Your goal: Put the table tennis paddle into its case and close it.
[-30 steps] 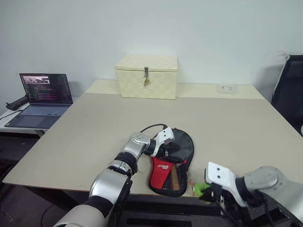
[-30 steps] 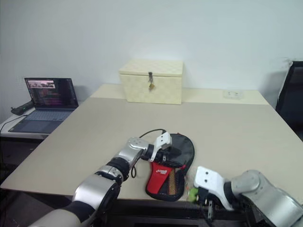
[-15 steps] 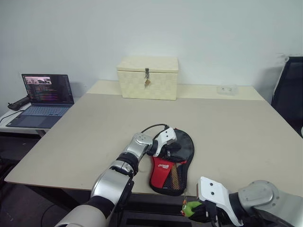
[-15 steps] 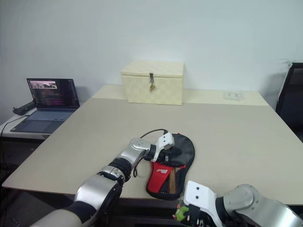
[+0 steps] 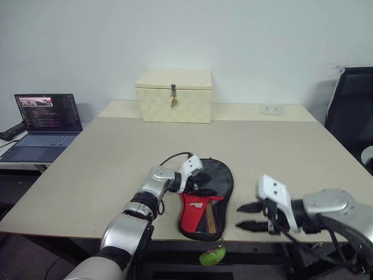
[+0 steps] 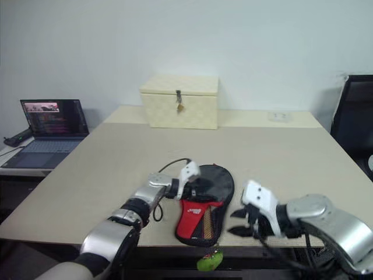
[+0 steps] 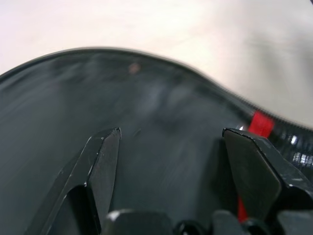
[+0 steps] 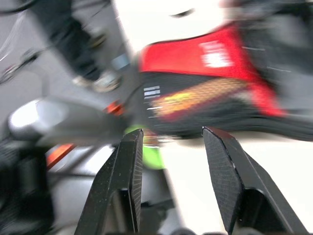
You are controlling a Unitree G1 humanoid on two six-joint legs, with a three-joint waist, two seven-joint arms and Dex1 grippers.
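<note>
Robot arms: silver shells, black joints, white wrist housings.
Left arm (image 5: 131, 224), lower left of the head view: rounded silver segments, black ribbed collar, thin black cable looping by the white wrist block. Right arm (image 5: 335, 210), lower right: silver shell, black cables beneath. Right gripper (image 5: 249, 216): two black, tapered, matte fingers (image 8: 222, 176).

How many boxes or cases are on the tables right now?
2. The cream box stands at the far side of the table; the case lies at the near edge, under the left gripper. Nothing suggests another one hidden.
</note>
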